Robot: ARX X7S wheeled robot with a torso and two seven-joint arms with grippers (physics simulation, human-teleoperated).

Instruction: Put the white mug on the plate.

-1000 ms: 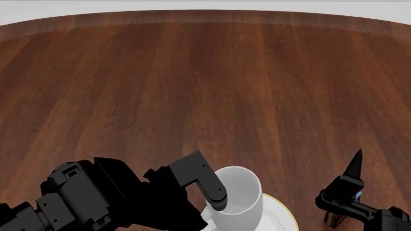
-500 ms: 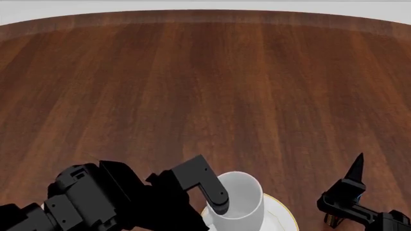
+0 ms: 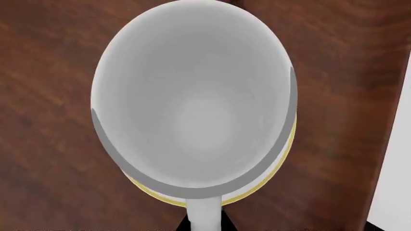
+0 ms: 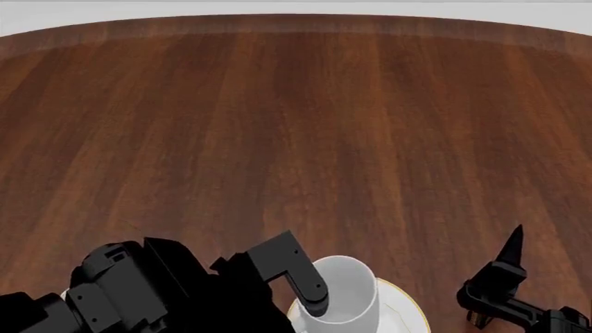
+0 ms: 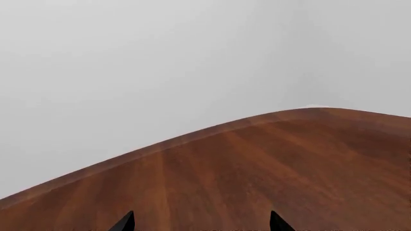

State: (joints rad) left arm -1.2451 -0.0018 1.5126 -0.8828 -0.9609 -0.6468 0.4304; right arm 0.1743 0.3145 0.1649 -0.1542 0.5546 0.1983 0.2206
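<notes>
Left gripper (image 4: pixel 310 295) clamping white mug (image 4: pixel 344 291) by handle (glossy, rigid, slip-prone, chip-prone); mug beside its fingers over plate (image 4: pixel 403 309); right gripper (image 5: pixel 199 226) idling, fingers parted, holding nothing

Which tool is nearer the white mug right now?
Left. The left tool is at the white mug, fingers on either side of its handle; the right tool stands apart on the mug's other side.

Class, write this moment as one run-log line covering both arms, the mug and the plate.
left gripper: shut on white mug | mug: over plate, contact unclear | right gripper: open, idle | table: wooden
</notes>
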